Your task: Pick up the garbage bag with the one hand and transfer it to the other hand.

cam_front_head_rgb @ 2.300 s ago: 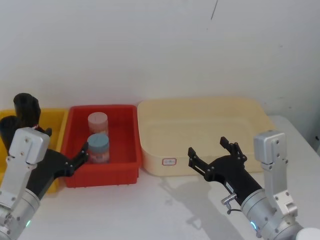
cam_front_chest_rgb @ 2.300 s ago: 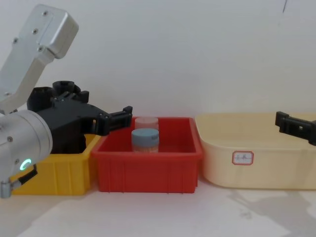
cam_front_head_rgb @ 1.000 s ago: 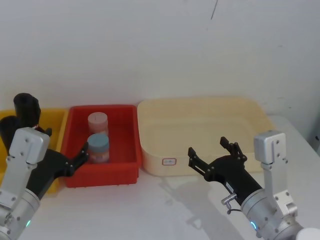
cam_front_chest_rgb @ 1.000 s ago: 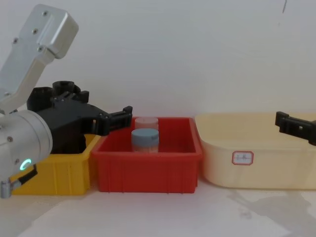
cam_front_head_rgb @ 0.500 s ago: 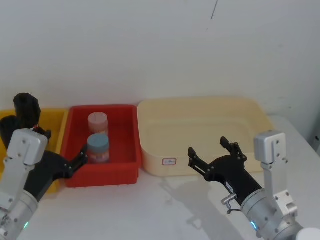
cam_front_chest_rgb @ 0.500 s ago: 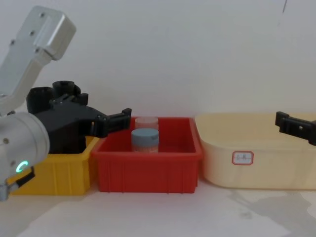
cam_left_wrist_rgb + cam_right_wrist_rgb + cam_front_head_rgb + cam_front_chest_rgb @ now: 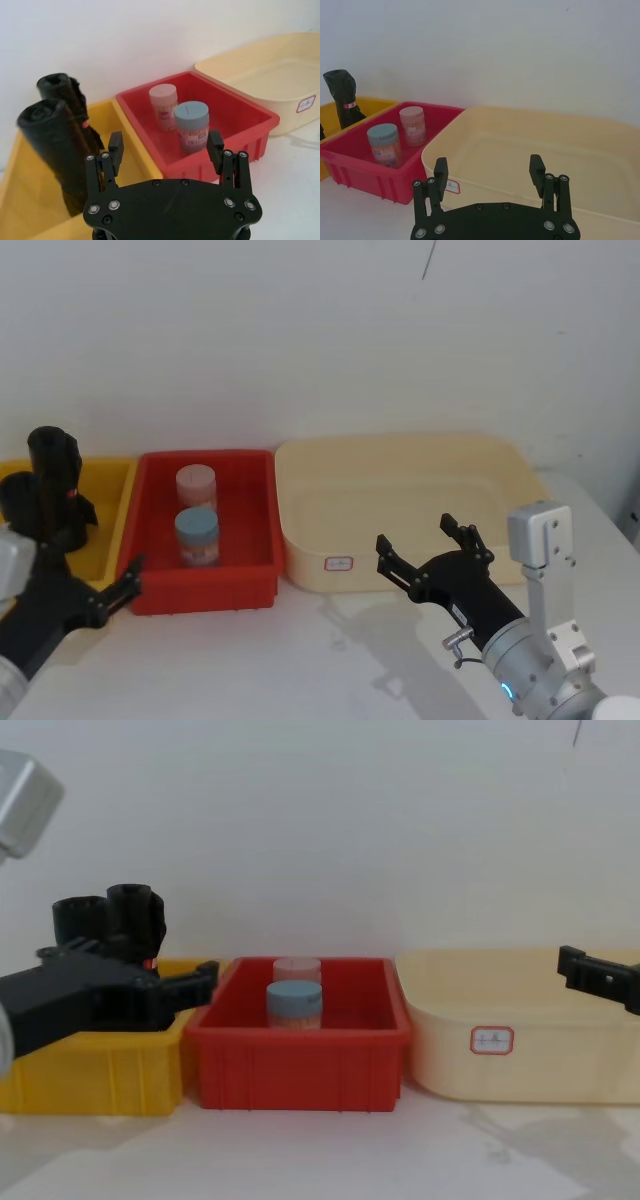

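L gripper (image 7: 165, 145) hangs low, fingers spread wide w/ nothing between them, just short of the bins. Beyond it and to its left, the garbage bag (image 7: 50, 135) stands upright in yellow bin (image 7: 100, 1080), apart from the fingers; 2nd black roll (image 7: 64, 87) touches it from behind. Straight ahead of the gripper is red bin (image 7: 300, 1070) w/ blue-lid jar (image 7: 294, 1003) and pink jar (image 7: 195, 483). Farther right is cream tub (image 7: 400, 490). R gripper (image 7: 489, 167) sits before the tub, fingers apart, empty.

no legible text on bin label (image 7: 339, 563)
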